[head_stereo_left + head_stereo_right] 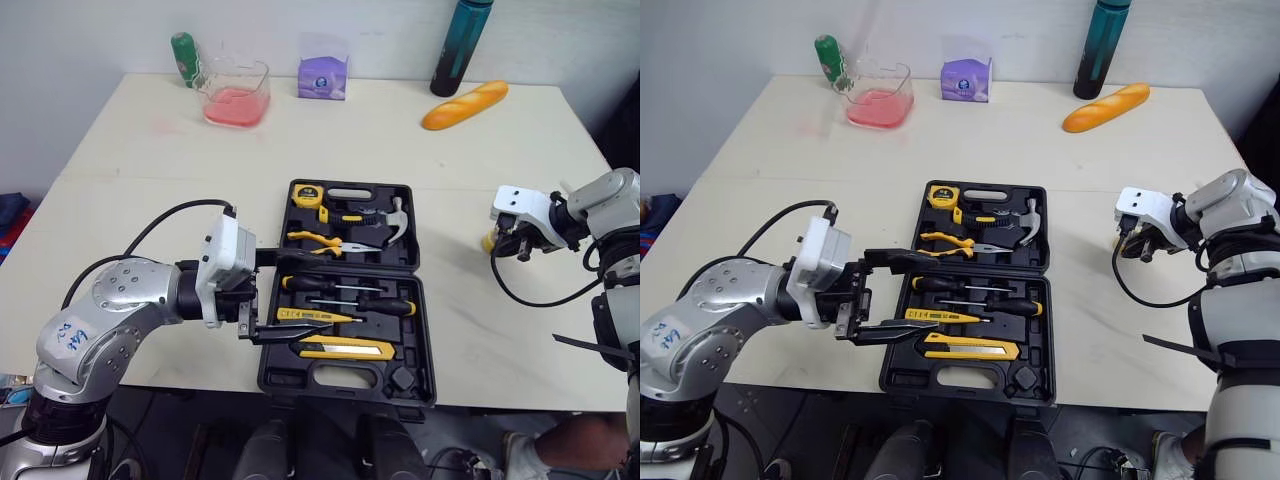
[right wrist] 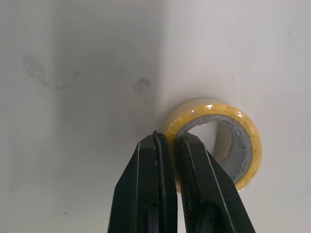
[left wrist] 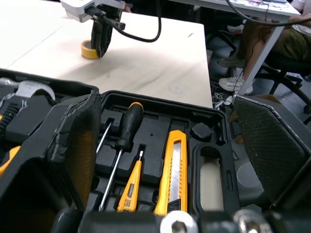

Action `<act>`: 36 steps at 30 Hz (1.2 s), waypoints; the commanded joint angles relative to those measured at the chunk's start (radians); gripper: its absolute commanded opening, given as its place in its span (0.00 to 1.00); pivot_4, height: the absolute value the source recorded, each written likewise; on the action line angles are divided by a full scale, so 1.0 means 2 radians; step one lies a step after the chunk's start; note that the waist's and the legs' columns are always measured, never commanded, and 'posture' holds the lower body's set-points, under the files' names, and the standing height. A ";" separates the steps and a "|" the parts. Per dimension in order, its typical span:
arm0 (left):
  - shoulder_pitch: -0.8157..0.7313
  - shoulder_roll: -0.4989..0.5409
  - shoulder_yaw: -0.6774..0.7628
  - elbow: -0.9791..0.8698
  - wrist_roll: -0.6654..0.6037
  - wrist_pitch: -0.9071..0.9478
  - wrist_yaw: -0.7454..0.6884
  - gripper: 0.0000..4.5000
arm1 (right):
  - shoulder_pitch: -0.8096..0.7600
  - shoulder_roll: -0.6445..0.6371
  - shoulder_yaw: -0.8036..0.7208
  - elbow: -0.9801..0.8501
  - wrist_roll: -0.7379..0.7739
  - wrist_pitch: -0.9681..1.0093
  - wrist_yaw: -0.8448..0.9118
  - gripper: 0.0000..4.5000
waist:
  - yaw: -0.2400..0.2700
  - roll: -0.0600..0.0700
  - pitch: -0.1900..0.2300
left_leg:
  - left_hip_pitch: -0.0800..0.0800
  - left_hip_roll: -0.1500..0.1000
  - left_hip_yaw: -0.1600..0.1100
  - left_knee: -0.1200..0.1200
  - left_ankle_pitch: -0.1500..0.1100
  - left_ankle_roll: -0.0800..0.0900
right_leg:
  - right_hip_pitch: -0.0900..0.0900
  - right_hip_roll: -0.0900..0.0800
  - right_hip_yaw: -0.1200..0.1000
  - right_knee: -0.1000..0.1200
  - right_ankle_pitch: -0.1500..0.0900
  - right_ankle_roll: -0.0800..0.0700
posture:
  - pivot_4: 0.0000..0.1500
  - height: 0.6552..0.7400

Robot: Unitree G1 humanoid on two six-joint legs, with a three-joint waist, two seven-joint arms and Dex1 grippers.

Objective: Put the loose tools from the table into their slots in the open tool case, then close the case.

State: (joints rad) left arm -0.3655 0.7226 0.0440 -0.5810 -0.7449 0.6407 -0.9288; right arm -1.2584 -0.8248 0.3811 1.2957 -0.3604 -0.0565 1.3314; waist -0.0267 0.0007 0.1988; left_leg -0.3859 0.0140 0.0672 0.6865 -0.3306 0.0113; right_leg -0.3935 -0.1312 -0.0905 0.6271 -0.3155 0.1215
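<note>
On the pale worktop point(image 1: 130, 180), midway across and toward the near edge: a black tool case point(image 1: 428, 340), open and flat. In its far half: tape measure point(image 1: 306, 196), hammer point(image 1: 395, 215) and pliers point(image 1: 320, 241). In its near half: two screwdrivers point(image 1: 345, 285), a yellow tester point(image 1: 315, 315) and a yellow utility knife point(image 1: 345, 348), all seated in slots.

Reaching in from the left over the near half of the case: the left end effector point(image 1: 938, 292), spread wide and holding nothing. Fingers point(image 1: 902, 330) well apart, one close to the hinge line, the other alongside the tester.

To the right of the case and well apart from it, lying flat on bare worktop: a yellow tape roll point(image 2: 245, 150). Down on it: the right end effector point(image 2: 174, 138), fingers point(image 2: 146, 194) nearly together and pinching the wall of the roll, one outside the ring, the other inside the hole.

Along the far edge of the worktop, from left to right: a green bottle point(image 1: 185, 58), a clear tub point(image 1: 237, 92) with pink contents, a purple box point(image 1: 323, 77), a dark teal bottle point(image 1: 461, 45) and a bread loaf point(image 1: 465, 104).
</note>
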 commanded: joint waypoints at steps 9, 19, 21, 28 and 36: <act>0.050 0.020 -0.011 0.016 0.058 -0.108 -0.077 1.00 | 0.097 -0.101 0.031 -0.392 0.211 0.126 0.142 0.01 | 0.001 0.000 0.000 | 0.000 0.001 0.000 0.000 0.000 0.000 | 0.000 0.000 0.000 0.000 0.000 0.000 | 1.00 1.00; 0.073 0.033 -0.011 0.022 0.058 -0.100 -0.090 1.00 | 0.271 -0.216 0.028 -0.842 0.398 0.303 0.142 0.01 | 0.014 0.000 0.000 | 0.000 0.000 -0.001 0.000 0.000 0.000 | 0.000 0.000 -0.001 0.000 0.000 0.000 | 1.00 1.00; 0.079 0.034 -0.009 0.021 0.057 -0.100 -0.088 1.00 | 0.292 -0.211 0.018 -0.870 0.412 0.322 0.135 0.01 | 0.014 0.000 0.000 | 0.000 0.000 -0.001 0.000 0.000 0.000 | 0.000 0.000 -0.001 -0.001 0.000 0.000 | 1.00 1.00; 0.092 0.038 -0.008 0.011 0.056 -0.095 -0.084 1.00 | 0.314 -0.188 0.031 -0.889 0.388 0.329 0.124 0.01 | 0.012 0.000 0.000 | 0.000 0.000 -0.001 0.001 0.000 0.001 | 0.000 -0.001 0.000 -0.001 0.000 0.000 | 1.00 1.00; 0.099 0.040 -0.005 0.008 0.057 -0.095 -0.081 1.00 | 0.336 -0.163 0.043 -0.900 0.363 0.327 0.117 0.01 | 0.013 0.000 0.000 | 0.000 0.000 -0.001 0.002 0.000 0.001 | 0.000 -0.001 -0.001 -0.001 0.000 0.000 | 1.00 1.00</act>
State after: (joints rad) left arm -0.1758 0.7912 0.0169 -0.5361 -0.6252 0.4556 -1.0929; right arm -0.5898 -1.1578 0.4670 -0.4719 0.3724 0.5924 1.5482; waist -0.0003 0.0010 0.1991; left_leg -0.3858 0.0142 0.0650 0.6897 -0.3311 0.0129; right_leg -0.3929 -0.1331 -0.0917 0.6254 -0.3153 0.1206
